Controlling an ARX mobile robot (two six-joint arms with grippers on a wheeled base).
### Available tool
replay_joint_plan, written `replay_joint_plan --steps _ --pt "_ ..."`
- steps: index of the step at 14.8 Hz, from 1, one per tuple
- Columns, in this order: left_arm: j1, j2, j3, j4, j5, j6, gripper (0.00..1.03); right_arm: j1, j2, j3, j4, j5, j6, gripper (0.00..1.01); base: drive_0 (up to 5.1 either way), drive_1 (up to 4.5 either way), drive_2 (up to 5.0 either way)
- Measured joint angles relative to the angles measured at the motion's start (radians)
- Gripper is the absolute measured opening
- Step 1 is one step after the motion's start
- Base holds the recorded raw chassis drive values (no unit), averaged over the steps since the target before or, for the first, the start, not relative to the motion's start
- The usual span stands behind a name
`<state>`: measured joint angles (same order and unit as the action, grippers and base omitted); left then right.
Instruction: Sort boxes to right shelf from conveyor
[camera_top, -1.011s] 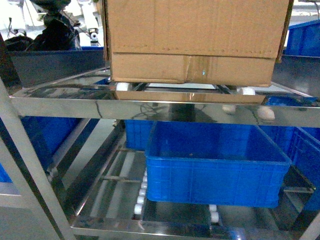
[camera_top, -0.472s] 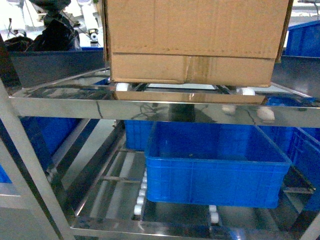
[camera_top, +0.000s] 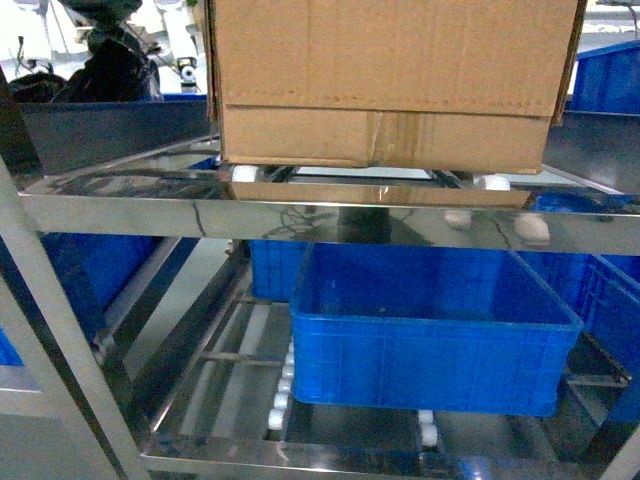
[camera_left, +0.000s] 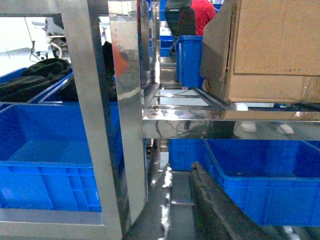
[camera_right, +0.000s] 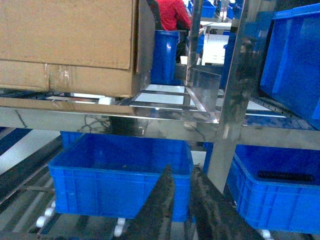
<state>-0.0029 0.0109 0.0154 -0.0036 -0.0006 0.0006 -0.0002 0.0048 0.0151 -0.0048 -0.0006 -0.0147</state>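
Cardboard fills the upper middle of the head frame: the large brown corrugated cardboard box (camera_top: 385, 85) sits on the upper level of the shiny stainless-steel rack (camera_top: 330, 215), resting on small white rollers (camera_top: 243, 173), and its front bottom edge lies just behind the flat front rail. On both sides of the box some bare rail shows, more on the left of the frame than on the right. Under the rail, in the lower middle, an open blue plastic crate (camera_top: 430, 335) stands on the lower roller tracks, with a free strip of track on its left. In the left wrist view the left gripper (camera_left: 180, 202) appears at the bottom middle, its two dark fingers close together with only a thin gap, holding nothing, below the box corner. In the right wrist view the right gripper (camera_right: 181, 205) is at the bottom middle, fingers also nearly together and empty, just left of a steel upright post (camera_right: 230, 95).
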Motion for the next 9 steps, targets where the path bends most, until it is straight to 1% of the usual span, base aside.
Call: replay_joint_plan --steps 1,6,7,9 --pt "0.0 0.0 0.0 0.0 0.0 0.0 0.19 0.0 0.0 0.0 0.0 0.0 0.0 0.16 0.0 0.0 0.0" --pt "0.0 0.0 0.0 0.0 0.0 0.0 0.85 0.0 0.0 0.0 0.0 0.0 0.0 0.82 0.0 0.0 0.0" --pt "0.0 0.0 0.0 0.0 0.0 0.0 0.98 0.0 0.0 0.0 0.0 0.0 0.0 0.98 0.0 0.0 0.0" --pt "0.0 0.0 0.0 0.0 0.0 0.0 0.98 0.0 0.0 0.0 0.0 0.0 0.0 0.98 0.0 0.0 0.0"
